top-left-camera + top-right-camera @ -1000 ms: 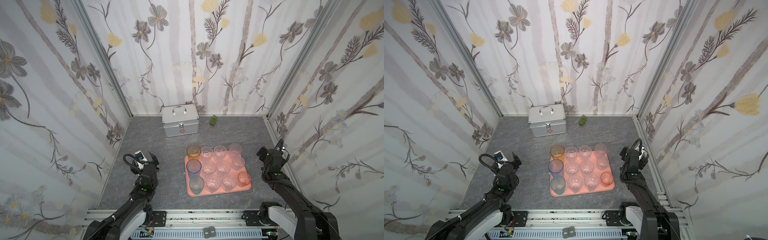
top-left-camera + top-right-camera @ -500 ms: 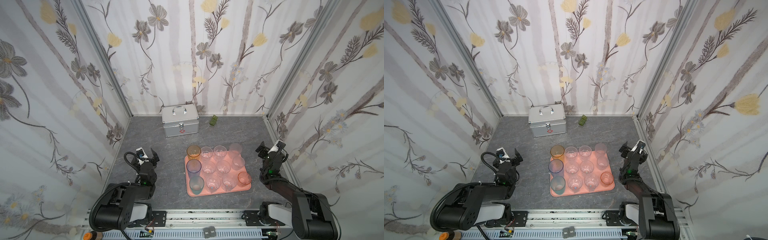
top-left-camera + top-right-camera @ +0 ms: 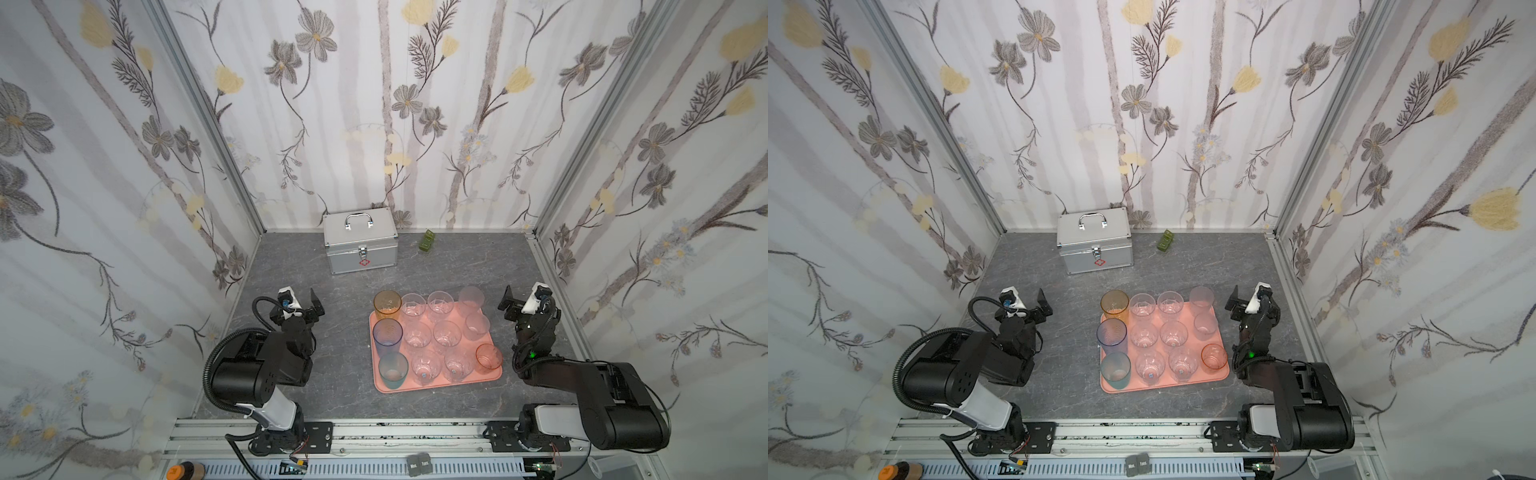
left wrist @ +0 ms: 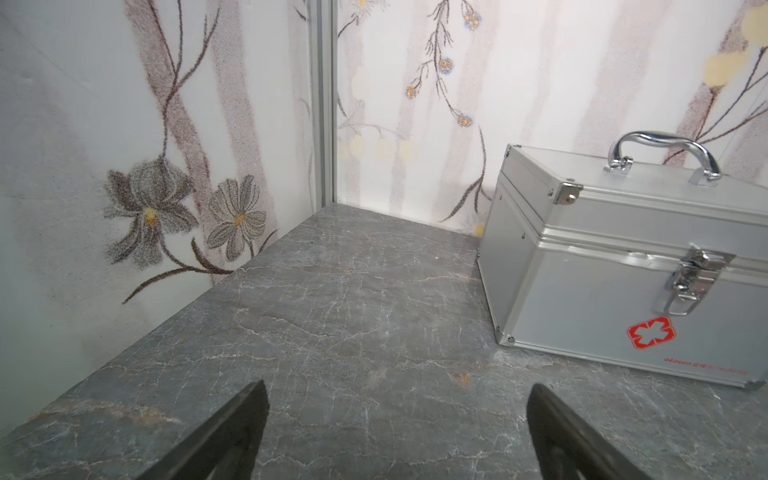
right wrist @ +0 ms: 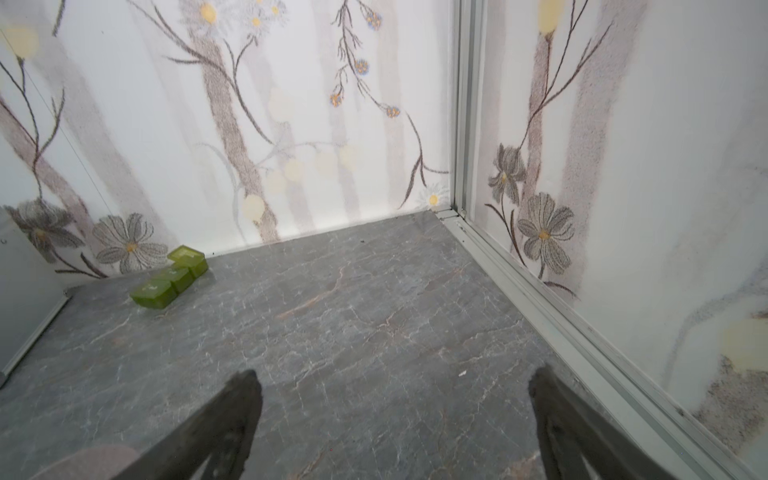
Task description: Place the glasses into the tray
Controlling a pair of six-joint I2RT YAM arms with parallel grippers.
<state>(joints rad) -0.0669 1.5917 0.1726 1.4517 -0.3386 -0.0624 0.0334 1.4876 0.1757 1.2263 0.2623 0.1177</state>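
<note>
Left gripper (image 4: pixel 397 385), right gripper (image 5: pixel 395 373) moved inward, open; 12 glasses (image 3: pixel 446 332) fill tray (image 3: pixel 440 383).

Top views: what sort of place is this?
Probably a robot test booth, not a home: floral wall panels in aluminium framing box in a grey stone-look tabletop, two robot arms sit on a front rail, and a pink tray of glasses looks staged.
</note>
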